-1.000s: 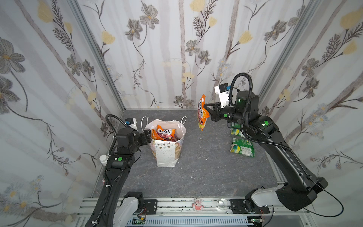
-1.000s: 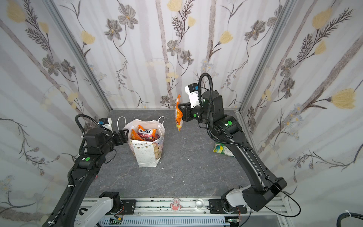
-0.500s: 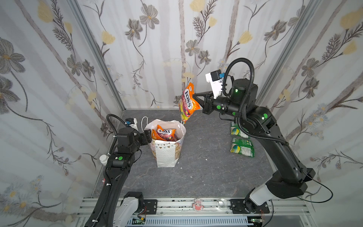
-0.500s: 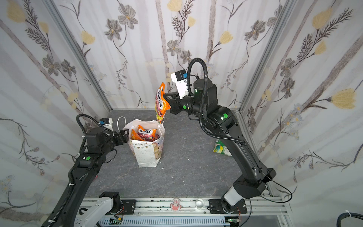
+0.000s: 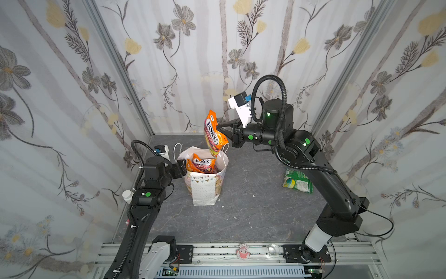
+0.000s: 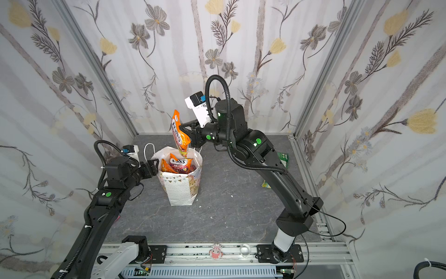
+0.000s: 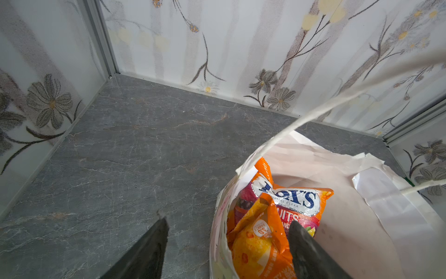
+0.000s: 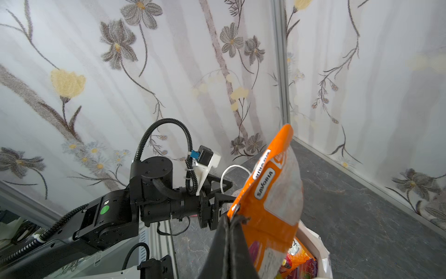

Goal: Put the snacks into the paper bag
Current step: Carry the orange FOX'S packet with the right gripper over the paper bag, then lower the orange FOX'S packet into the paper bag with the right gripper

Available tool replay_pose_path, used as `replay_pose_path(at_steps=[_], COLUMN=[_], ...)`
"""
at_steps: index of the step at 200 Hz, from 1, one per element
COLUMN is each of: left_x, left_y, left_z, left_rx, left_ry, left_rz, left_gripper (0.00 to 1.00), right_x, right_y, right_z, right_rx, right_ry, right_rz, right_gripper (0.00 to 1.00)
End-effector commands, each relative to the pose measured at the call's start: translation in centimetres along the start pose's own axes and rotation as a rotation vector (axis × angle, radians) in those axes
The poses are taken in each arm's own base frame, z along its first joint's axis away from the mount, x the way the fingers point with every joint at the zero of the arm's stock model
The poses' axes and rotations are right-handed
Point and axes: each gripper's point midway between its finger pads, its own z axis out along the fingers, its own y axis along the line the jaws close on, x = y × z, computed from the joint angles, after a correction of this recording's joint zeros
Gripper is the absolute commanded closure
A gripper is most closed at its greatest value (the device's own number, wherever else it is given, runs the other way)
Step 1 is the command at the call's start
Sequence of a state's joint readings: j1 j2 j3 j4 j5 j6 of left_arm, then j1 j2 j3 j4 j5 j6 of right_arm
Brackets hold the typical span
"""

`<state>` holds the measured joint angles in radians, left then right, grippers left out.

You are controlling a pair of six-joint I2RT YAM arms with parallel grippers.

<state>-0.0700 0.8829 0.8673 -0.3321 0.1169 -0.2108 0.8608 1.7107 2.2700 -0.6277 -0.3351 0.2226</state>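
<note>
The white paper bag stands left of the table's middle, with a FOX'S packet and an orange packet inside. My right gripper is shut on the edge of another orange FOX'S packet. That packet hangs upright, its lower end at the bag's far rim. My left gripper is open, one finger outside the bag's left wall and one inside. A green packet lies on the table at the right, partly behind the right arm.
A small white bottle stands against the left wall beside the left arm. Flowered walls close in the grey table on three sides, and a metal rail runs along the front. A bag cord handle arches near the left gripper.
The right arm has swung left with the orange packet, from over the table's middle to above the bag. The left arm and the bag have stayed put.
</note>
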Motion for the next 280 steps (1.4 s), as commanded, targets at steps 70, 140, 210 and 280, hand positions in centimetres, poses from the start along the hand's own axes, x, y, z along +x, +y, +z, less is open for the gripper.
replay_pose_path(at_steps=[70,140,210,280], left_x=[-0.8,-0.7,-0.6,-0.5], left_y=[-0.4,-0.4,-0.4,-0.4], left_z=[-0.3,-0.3,-0.1,-0.1], left_rx=[0.018,0.022,0.023,0.022], left_ry=[-0.033,-0.032,-0.025,-0.022], left_rz=[0.0,0.0,-0.001,0.001], left_gripper=[0.22,0.22,0.22,0.22], right_x=[3.0,6.1,8.1,10.0], right_y=[-0.9,-2.7,-4.3,-8.3], right_z=[4.3,6.7,6.9,6.0], right_rx=[0.009,0.07,0.144,0.35], right_ry=[0.068,0.131,0.165,0.24], right_rz=[-0.023,-0.011,-0.009,-0.073], right_gripper=[1.0,1.0,1.0,1.0])
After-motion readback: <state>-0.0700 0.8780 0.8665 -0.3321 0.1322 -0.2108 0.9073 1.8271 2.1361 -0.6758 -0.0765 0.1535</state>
